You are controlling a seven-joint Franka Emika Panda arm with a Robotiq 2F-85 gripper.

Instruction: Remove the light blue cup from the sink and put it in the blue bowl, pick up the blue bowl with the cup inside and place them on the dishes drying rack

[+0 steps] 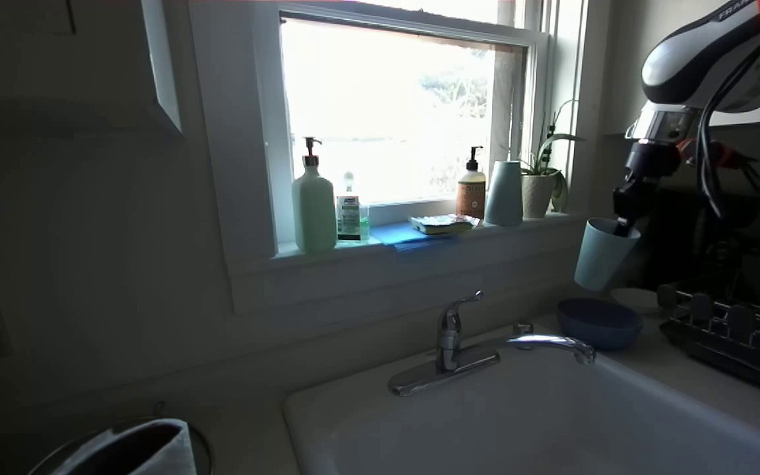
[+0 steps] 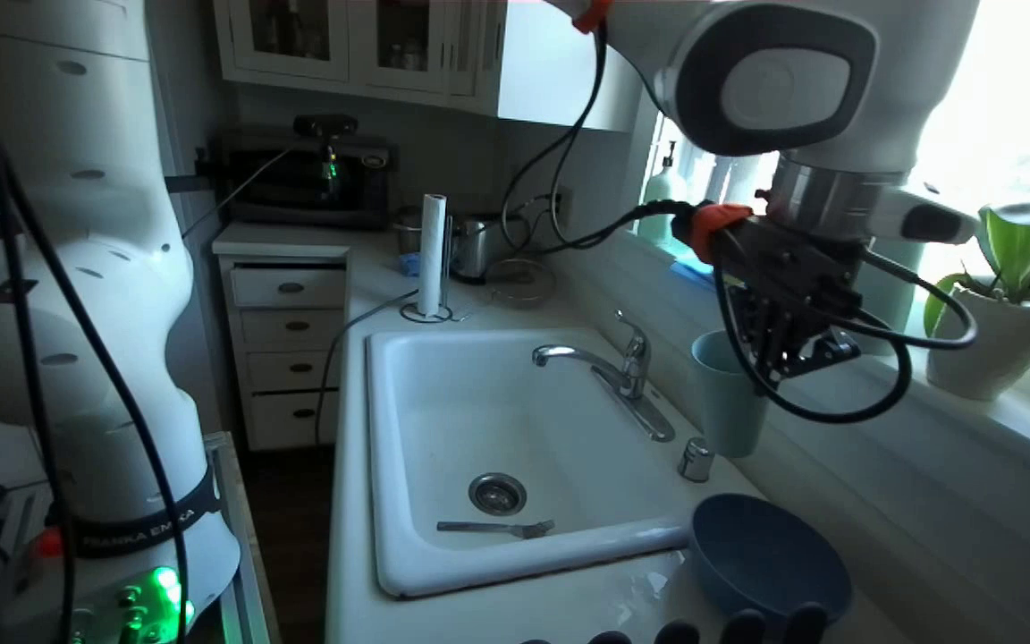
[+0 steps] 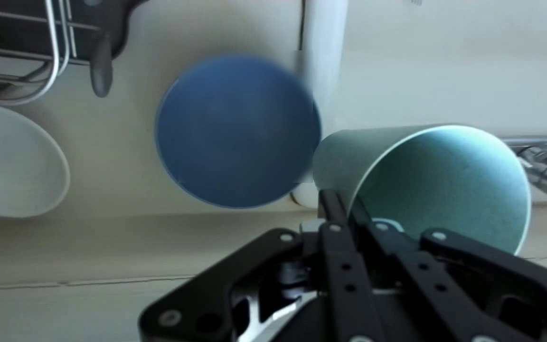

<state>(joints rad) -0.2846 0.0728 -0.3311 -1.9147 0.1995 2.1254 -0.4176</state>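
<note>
I have the pincer clamped on the rim of the light blue cup, one of its fingers against the outer wall and the other inside the mouth. The cup hangs tilted just under the pincer, mouth upward, held clear of the tabletop. Lower down, beneath the pincer, the blue bowl sits on that tabletop, apart from the cup; from the wrist view I see it up and to the left of the fingertips, its edge slightly hidden by the cup's base. Farther out from the pincer on that side I have a white bowl and, just beside it, the dishes drying rack with its upright prongs.

Away from the rack, on the pincer's other side and well below it, is the sink, where I can make out a fork lying near the drain. The faucet rises along the sink's wall-side edge, also lower than the pincer. To one side of the pincer, on the windowsill, I can see a second pale blue cup turned upside down between a brown pump bottle and a potted plant, with a pale green pump bottle farther off along the sill.
</note>
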